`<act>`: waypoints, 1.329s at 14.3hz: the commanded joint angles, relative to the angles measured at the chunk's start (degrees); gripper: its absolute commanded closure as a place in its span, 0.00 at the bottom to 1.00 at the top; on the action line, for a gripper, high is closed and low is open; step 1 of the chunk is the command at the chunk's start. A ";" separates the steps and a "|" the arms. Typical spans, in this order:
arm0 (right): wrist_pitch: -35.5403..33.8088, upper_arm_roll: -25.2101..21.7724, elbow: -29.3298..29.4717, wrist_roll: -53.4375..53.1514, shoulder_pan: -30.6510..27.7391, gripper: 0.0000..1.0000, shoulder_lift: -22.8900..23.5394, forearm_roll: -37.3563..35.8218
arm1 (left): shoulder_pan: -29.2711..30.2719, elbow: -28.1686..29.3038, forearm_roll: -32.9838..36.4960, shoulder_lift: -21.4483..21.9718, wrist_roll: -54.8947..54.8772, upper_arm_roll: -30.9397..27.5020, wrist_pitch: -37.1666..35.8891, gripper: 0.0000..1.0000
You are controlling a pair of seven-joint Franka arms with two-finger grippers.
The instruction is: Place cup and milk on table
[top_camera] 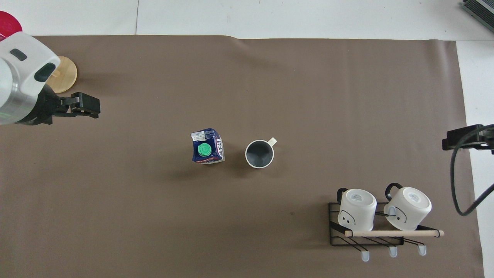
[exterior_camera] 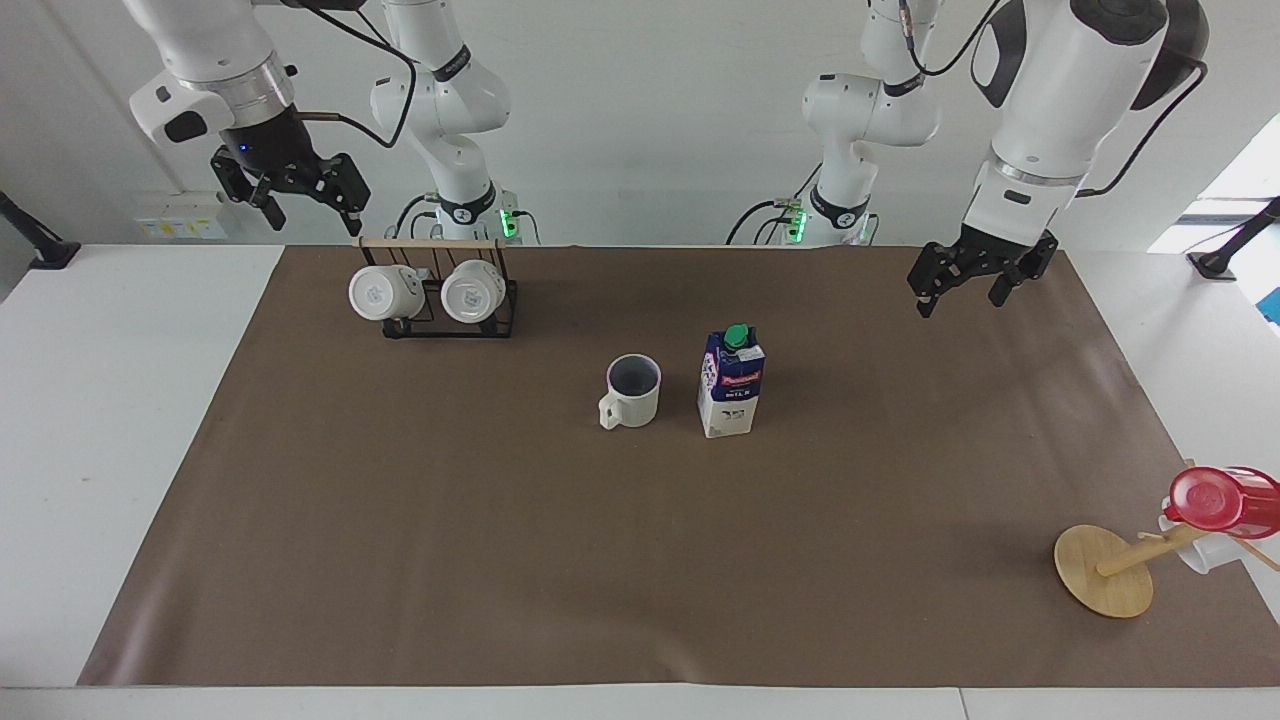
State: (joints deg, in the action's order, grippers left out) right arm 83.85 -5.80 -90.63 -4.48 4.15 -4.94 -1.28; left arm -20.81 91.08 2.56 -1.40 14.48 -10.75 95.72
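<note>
The smooth white cup [exterior_camera: 633, 390] stands upright on the brown mat [exterior_camera: 400, 520] of the table, mid-mat, and shows in the overhead view [top_camera: 259, 154]. The blue and white milk carton [exterior_camera: 731, 385] with a green cap [top_camera: 207, 151] stands upright beside it, toward the left arm's end. My left gripper [exterior_camera: 960, 300] is open and empty, raised over the mat toward the left arm's end, well clear of the carton [top_camera: 87, 110]. My right gripper [exterior_camera: 312, 215] [top_camera: 461, 141] is open and empty, raised by the mug rack.
A black wire rack [exterior_camera: 440, 320] with two white mugs stands near the robots at the right arm's end [top_camera: 366, 239]. An upright wooden mug tree [exterior_camera: 1105, 570] with a red cup [exterior_camera: 1220, 500] stands far from the robots at the left arm's end.
</note>
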 commanded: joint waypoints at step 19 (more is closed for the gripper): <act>0.88 0.35 -0.51 -0.36 -1.33 0.00 -0.34 0.84 | 16.77 -1.17 -2.56 2.27 -9.64 10.22 -7.47 0.00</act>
State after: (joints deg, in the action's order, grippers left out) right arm 84.33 -5.81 -90.63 -4.59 3.61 -4.87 -1.27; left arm -5.20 90.69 0.77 1.02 5.44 -1.85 89.65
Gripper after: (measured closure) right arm 0.000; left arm 0.000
